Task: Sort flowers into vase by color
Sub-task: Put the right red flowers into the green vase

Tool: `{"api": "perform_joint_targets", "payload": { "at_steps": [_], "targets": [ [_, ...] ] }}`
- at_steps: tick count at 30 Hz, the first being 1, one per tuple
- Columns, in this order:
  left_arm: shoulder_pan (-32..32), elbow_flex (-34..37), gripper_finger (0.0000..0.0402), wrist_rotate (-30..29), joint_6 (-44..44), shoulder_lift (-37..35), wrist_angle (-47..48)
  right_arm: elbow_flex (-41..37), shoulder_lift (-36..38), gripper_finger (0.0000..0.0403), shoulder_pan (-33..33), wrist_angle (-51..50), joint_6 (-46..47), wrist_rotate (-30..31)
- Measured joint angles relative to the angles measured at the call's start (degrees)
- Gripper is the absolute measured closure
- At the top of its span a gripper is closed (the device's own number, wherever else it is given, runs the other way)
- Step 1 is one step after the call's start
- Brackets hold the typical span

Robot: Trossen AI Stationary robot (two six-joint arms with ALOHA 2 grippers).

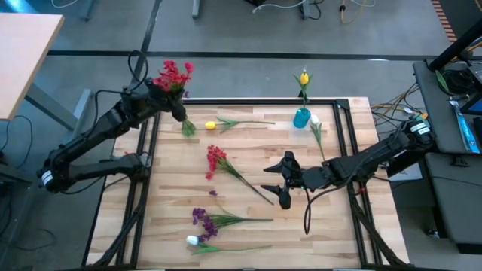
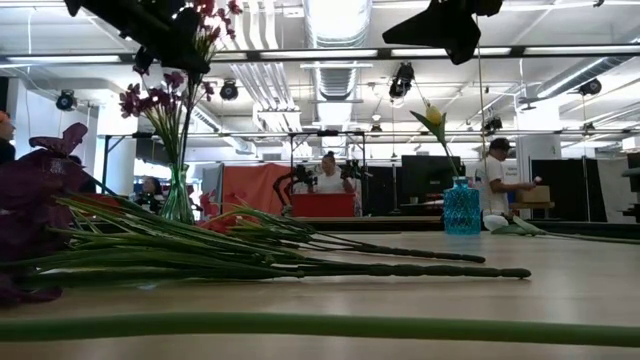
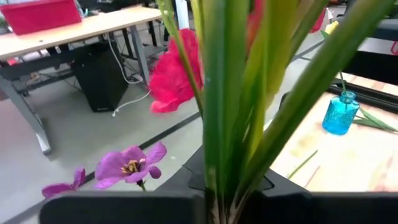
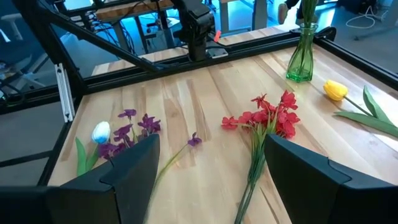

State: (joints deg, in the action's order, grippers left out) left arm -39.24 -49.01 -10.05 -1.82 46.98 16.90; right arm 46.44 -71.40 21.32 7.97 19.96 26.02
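Toward the upper left of the overhead frame the left gripper [image 1: 167, 96] sits over the green vase [image 1: 187, 127] at the bench [image 1: 248, 233] edge, its fingers pinching the stems of a red bunch [image 1: 173, 75] that stands in the vase. The right gripper [image 1: 285, 181] hovers near the frame's centre with its fingers spread wide, just right of a loose red flower [image 1: 216, 159] lying on the wood. A yellow tulip [image 1: 212, 125] lies near the green vase, and another yellow tulip [image 1: 303, 77] stands in the blue vase [image 1: 302, 117] at upper right. A purple flower [image 1: 201, 219] and a white tulip [image 1: 193, 241] lie at lower centre.
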Motion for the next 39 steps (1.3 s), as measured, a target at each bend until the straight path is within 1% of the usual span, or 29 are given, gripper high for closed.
{"api": "perform_joint_targets", "payload": {
  "at_steps": [5, 11, 14, 18, 28, 30, 32, 36, 39],
  "targets": [
    [0.0, 0.0, 0.0358, -0.1, 1.3, 1.1, 0.0, -0.1, 0.0, 0.0122, 0.0, 0.0, 0.5, 0.0],
    [0.0, 0.1, 0.0317, -0.1, 2.4, 1.3, -0.1, -0.2, 0.0, 0.0122, 0.0, -0.1, 0.5, -0.3],
    [0.0, 0.1, 0.029, -0.2, 2.4, 1.0, 0.1, -0.2, 0.0, 0.0122, 0.0, -0.5, 0.5, -0.6],
    [0.0, 0.1, 0.0251, -2.9, 2.6, 0.6, 2.2, -0.2, 0.0, 0.0122, 0.0, -0.6, 0.5, -0.6],
    [0.0, 0.1, 0.0144, -2.9, 4.4, -3.1, 8.5, -0.2, 0.0, 0.0122, 0.0, -0.6, 0.7, -0.7],
    [0.1, 0.1, 0.0129, -1.9, 4.7, -4.3, 9.3, -0.2, 0.0, 0.0122, 0.0, -0.7, 1.2, -0.7],
    [0.1, -0.8, 0.0118, 0.4, 5.6, -5.4, 11.5, -0.2, 0.0, 0.0122, 0.0, -1.0, 1.9, -0.7],
    [0.6, -5.0, 0.011, 8.0, 7.7, -6.9, 15.5, -0.2, 0.0, 0.0122, 0.0, -4.1, 5.8, -0.7],
    [2.3, -7.5, 0.011, 14.5, 10.0, -7.7, 18.3, -0.2, 0.0, 0.0122, 0.0, -8.3, 9.8, -0.7]
  ]
}}
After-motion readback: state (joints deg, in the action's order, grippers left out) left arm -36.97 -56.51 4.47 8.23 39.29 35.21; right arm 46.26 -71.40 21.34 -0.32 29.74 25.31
